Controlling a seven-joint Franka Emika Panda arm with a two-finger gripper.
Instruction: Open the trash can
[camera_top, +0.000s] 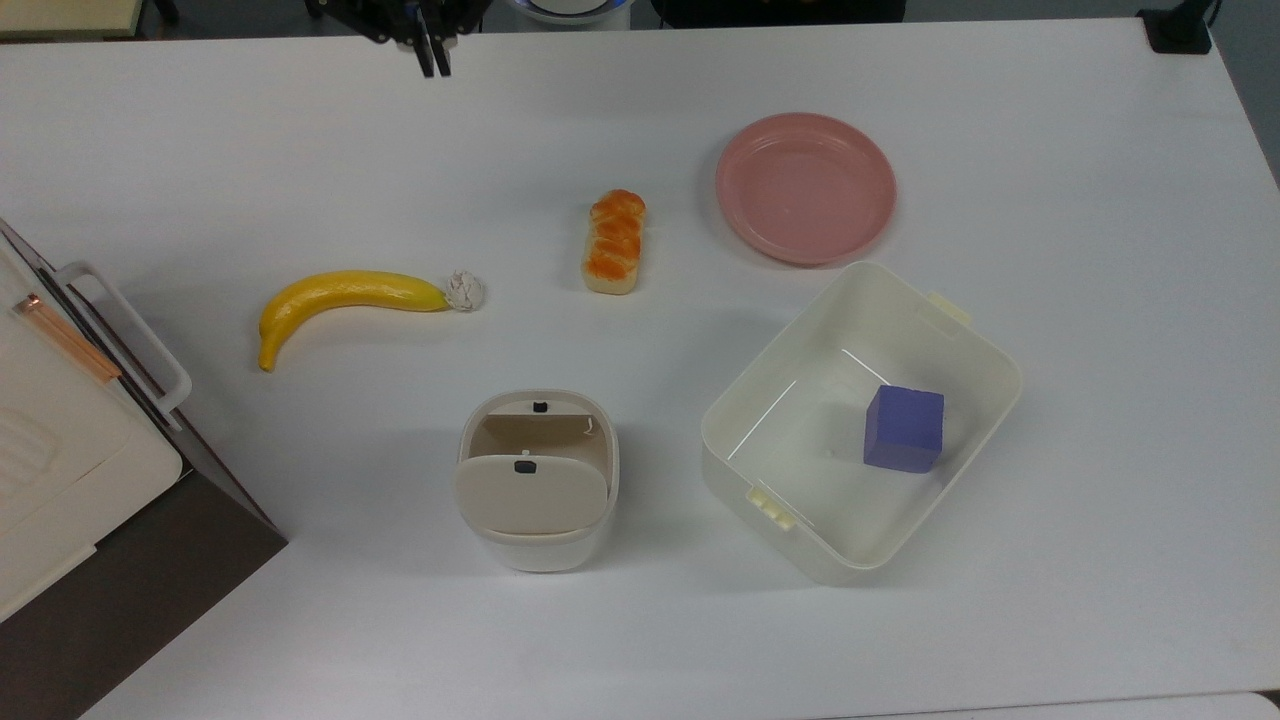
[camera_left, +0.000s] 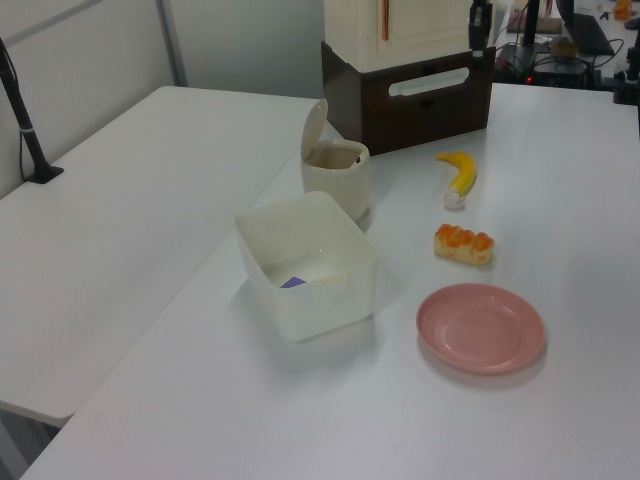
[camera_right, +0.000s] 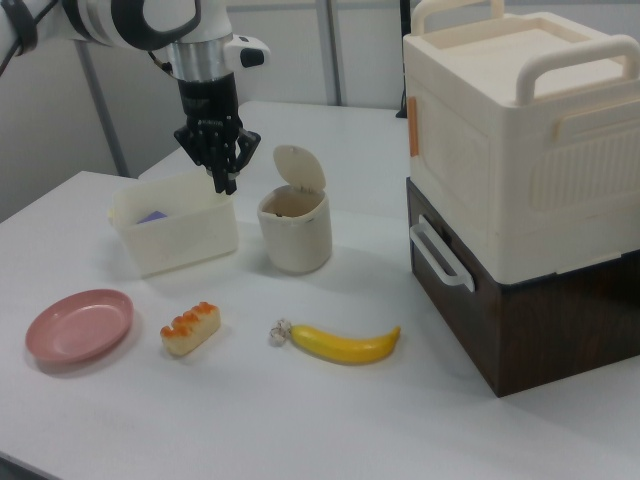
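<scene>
Top view, near to far, placed relative to the trash can (camera_top: 537, 480). Trash can: small cream bin standing on the white table (camera_top: 1050, 600), near the front edge; beige lid (camera_top: 531, 493) raised on its hinge, interior exposed, small dark button on the lid. Tub (camera_top: 860, 420): larger lidless cream box to the top view's right of the trash can, close by but apart, holding a purple block (camera_top: 904, 428). Appliance (camera_top: 70, 440): cream-and-brown box with a handle, at the top view's left of the trash can, at the table edge. Banana (camera_top: 345, 298): beyond the trash can, toward the top view's left, lying flat, a small crumpled ball (camera_top: 465, 290) touching its end. Bread (camera_top: 614, 241): orange-topped piece beyond the trash can, slightly to the top view's right. Plate (camera_top: 805, 187): pink, beyond the tub. Pincer (camera_top: 431, 60): at the far table edge, well apart from the trash can, fingers pointing down, drawn close together, holding nothing. In the right view the pincer (camera_right: 225, 180) hangs above the table beside the tub (camera_right: 175, 235).
</scene>
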